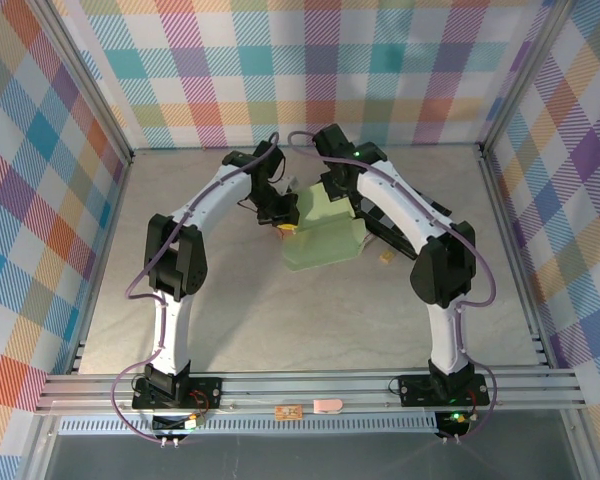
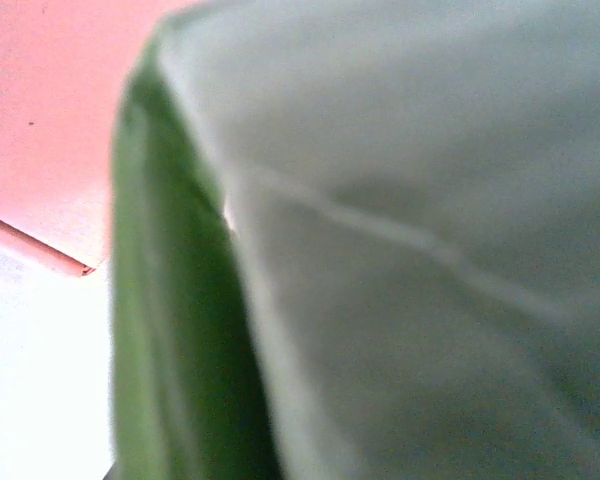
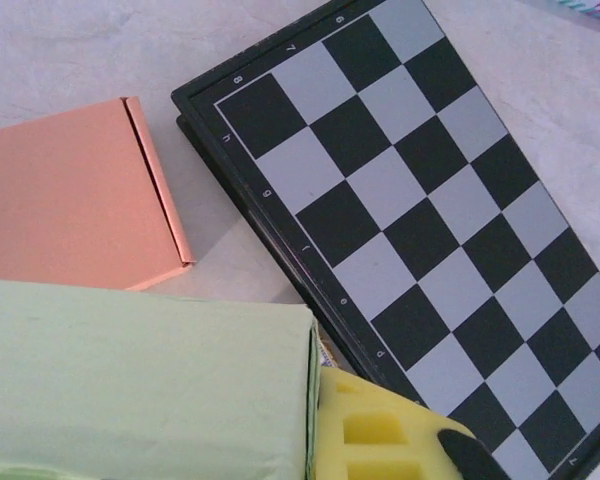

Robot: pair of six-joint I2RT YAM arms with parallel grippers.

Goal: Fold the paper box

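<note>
Left gripper [image 1: 280,212] closed, green paper box [image 1: 325,238] against its right side; blurred view, a pinch on paper is uncertain. Right gripper [image 1: 332,190] closed, box just nearward.

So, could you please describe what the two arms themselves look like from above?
Both the left arm and the right arm have white tubular links joined by bulky black joints, on black bases bolted to an aluminium rail. A thin purple cable loops along each. Small green lights glow on the right arm.
</note>
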